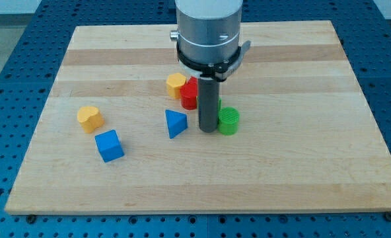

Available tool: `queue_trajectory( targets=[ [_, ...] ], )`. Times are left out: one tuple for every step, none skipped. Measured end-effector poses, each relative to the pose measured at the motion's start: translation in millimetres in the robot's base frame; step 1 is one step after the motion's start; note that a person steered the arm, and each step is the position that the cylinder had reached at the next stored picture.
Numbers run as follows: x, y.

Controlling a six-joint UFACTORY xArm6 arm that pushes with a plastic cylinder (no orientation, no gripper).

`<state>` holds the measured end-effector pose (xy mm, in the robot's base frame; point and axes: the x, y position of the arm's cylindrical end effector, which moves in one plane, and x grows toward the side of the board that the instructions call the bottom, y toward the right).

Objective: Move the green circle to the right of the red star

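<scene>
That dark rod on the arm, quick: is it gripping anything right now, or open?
No gripper here: my tip is a plain rod end, holding nothing. It rests just left of the green circle, below the red star.

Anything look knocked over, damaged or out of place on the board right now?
Nothing stands out. All eight blocks sit flat on the wooden board, none tipped or off the edge. My tip is just to the view's left of the green circle, with the red star partly hidden behind the rod.
</scene>
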<state>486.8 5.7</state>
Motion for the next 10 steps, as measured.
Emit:
queue_trajectory(
  targets=[
    [32, 1],
    [18, 21],
    [-13, 44],
    [-28, 53],
    [-17, 59],
    [-19, 77],
    [-45, 68],
    [-56, 50],
    [-56, 67],
    [-61, 88]
  ],
)
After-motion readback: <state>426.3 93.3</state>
